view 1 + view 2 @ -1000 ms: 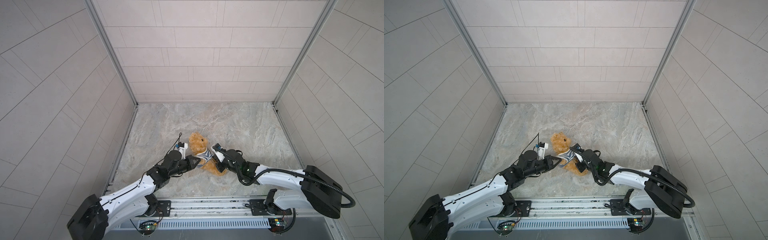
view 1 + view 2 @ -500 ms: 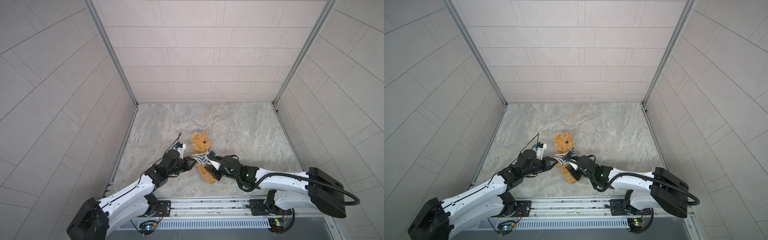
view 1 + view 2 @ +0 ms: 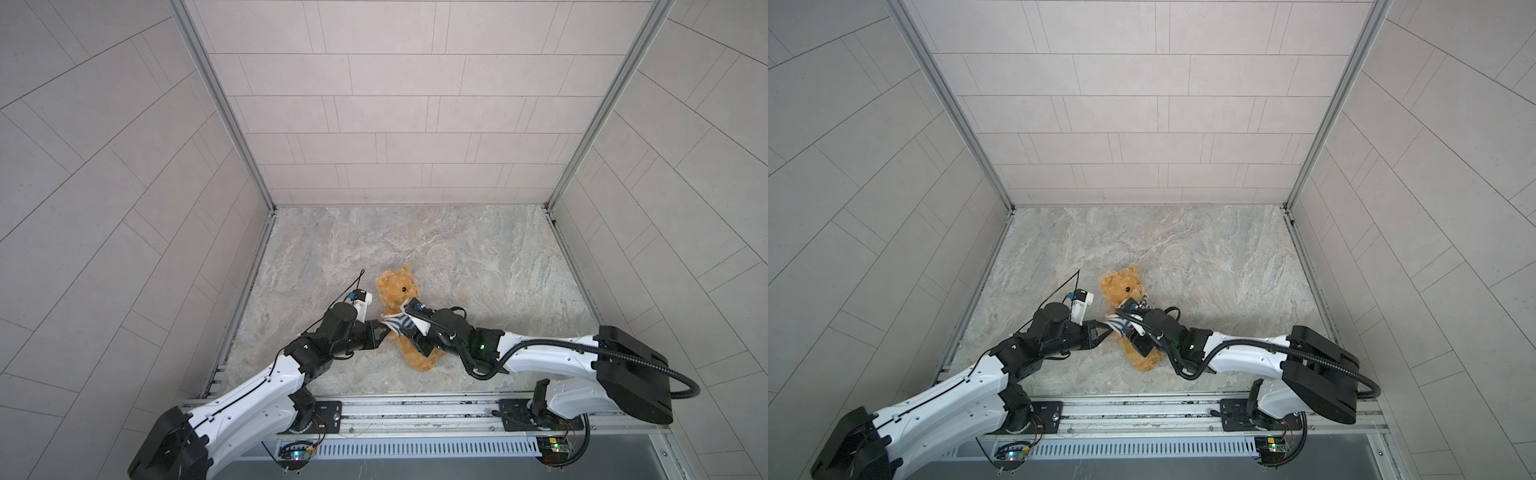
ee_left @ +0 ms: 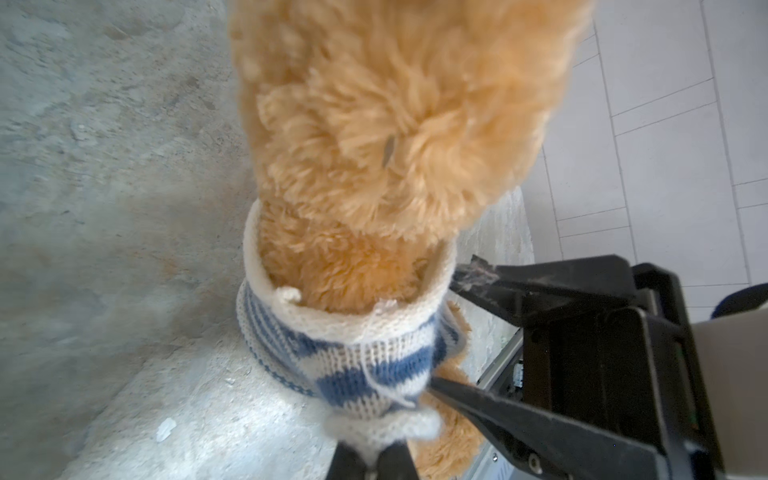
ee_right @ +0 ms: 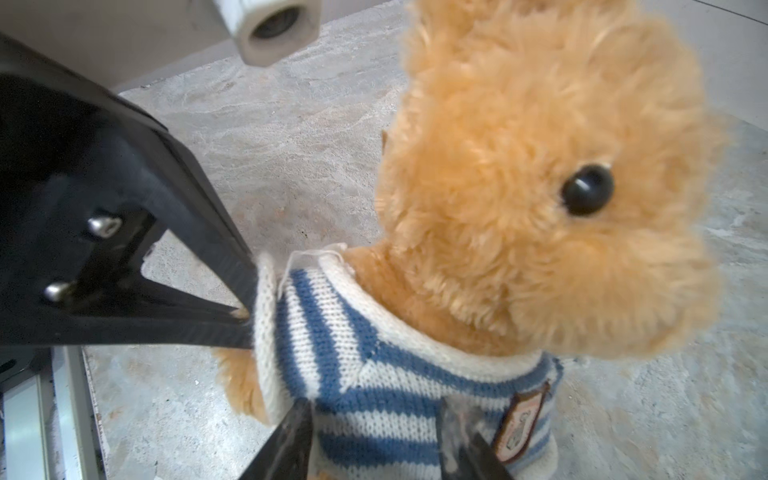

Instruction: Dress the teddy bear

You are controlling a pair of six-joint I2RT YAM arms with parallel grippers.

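Lying in the lower middle of both top views, a little left of centre: teddy bear (image 3: pixel 397 289) (image 3: pixel 1124 286) on the marbled tabletop (image 3: pixel 457 257), head toward the upper edge, legs toward the bottom rail. Already over the head and round neck and chest: striped knitted shirt (image 3: pixel 398 322). Judged step: working the sleeve over the arm.

Left gripper (image 3: pixel 384 330): pinched together on the sleeve's cream cuff at the bear's arm. Right gripper (image 5: pixel 378 436): fingers apart, straddling the striped front just beside the badge (image 5: pixel 521 419); unclear whether pressing on the cloth.

To do it well:
- Pull with the left pinch along the arm toward the paw, gently, to avoid tipping the bear.
- Close the right fingers on knit alone, not fur or badge, on the shirt's front beside the sleeve.
- Draw the sleeve on evenly and gently, minding the loose yarn strands at the collar.

Given only by the top views: the whole layout, both arms meeting at the bear, bare legs below the shirt; fingertips hidden there under the wrists.

Given only by the left wrist view: collar gaping loosely round the neck at centre, own tips clamped on the sleeve cuff at the bottom edge, right fingers spread at the right.

Given only by the right wrist view: face and black eye at upper right, badge at lower right; arm's fur below the sleeve cuff at left
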